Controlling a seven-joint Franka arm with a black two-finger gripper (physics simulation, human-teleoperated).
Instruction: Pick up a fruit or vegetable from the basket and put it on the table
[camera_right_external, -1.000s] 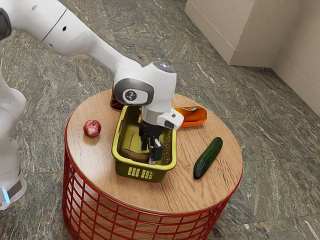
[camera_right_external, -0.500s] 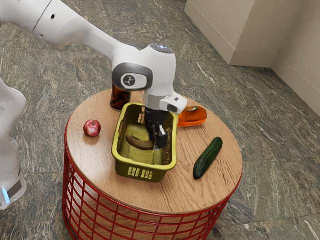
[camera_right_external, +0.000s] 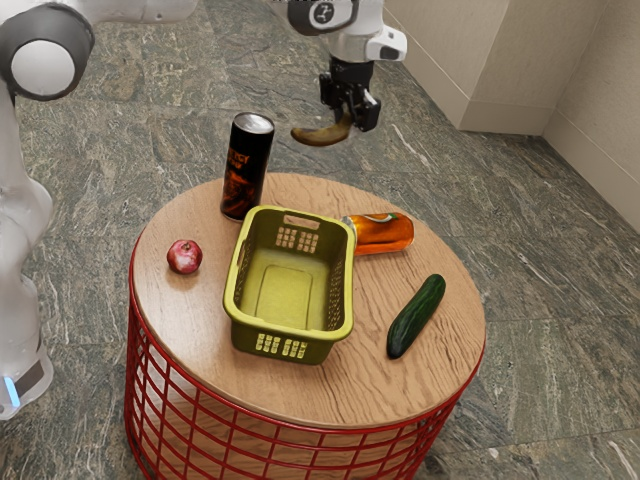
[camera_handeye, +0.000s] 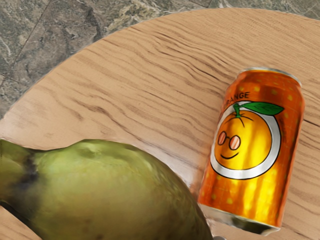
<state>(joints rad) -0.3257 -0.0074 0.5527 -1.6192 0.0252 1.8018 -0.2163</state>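
High above the table's far side in the exterior view, my gripper (camera_right_external: 350, 112) is shut on a brownish-green banana (camera_right_external: 322, 133). The banana hangs free, its curved end pointing to the exterior view's left. In the wrist view the banana (camera_handeye: 110, 190) is large and close under the hand. The yellow-green basket (camera_right_external: 342, 325) stands on the round wooden table (camera_right_external: 190, 330), and its floor is bare.
A tall black can (camera_right_external: 247, 165) stands behind the basket. An orange can (camera_right_external: 385, 234) lies beside the basket; the wrist view shows this orange can (camera_handeye: 255, 150) too. A cucumber (camera_right_external: 416, 316) and a red onion (camera_right_external: 184, 257) rest on the table.
The banana was in the basket and has been lifted out. My gripper has risen well above the basket and moved toward the table's far side with the banana.
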